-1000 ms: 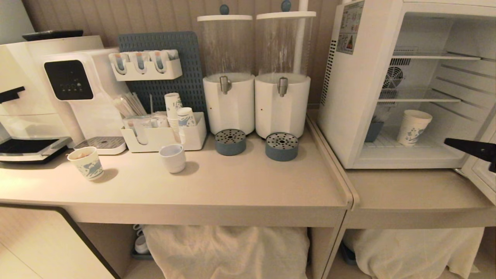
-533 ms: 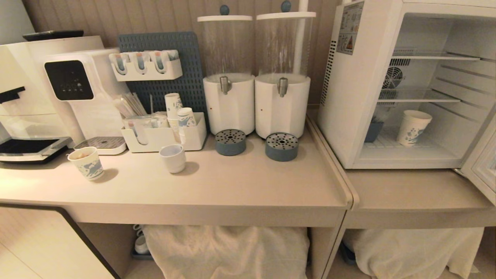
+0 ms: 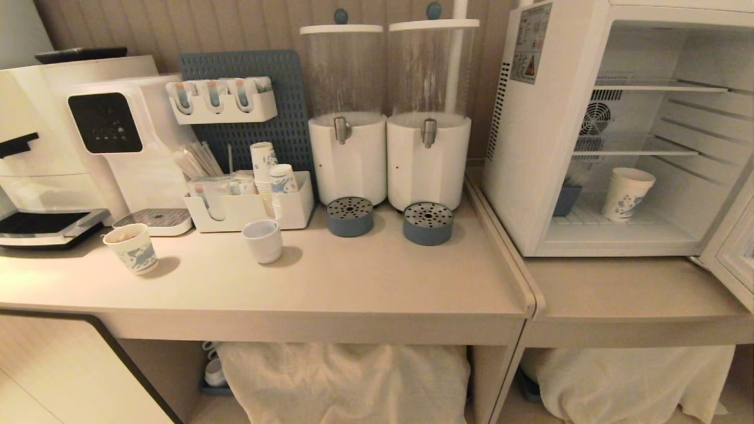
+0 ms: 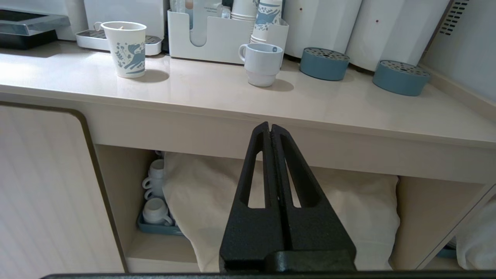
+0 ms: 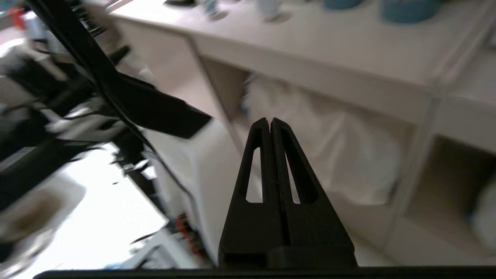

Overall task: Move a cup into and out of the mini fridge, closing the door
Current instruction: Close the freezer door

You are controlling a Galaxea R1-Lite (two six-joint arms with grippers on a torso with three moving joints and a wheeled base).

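Jaws pressed together on both the left gripper [image 4: 270,130] and right gripper [image 5: 269,124], both low below the tabletop [image 3: 353,282], empty. Cup [image 3: 627,194] stands upright inside the mini fridge [image 3: 530,176] on its bottom shelf, door [image 3: 730,259] open. Likely light, thin paper, crushable: pinch the sidewall mid-height, gently.

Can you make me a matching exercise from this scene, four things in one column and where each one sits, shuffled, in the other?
Things:
1. cup
2. white ceramic mug
3. door
4. left tool

Places or states:
A. on the counter in front of the white organiser box
B. shut, low in front of the counter's edge
C. standing on the bottom shelf inside the mini fridge
D. swung open at the right edge of the head view

Pairs: 1-C, 2-A, 3-D, 4-B
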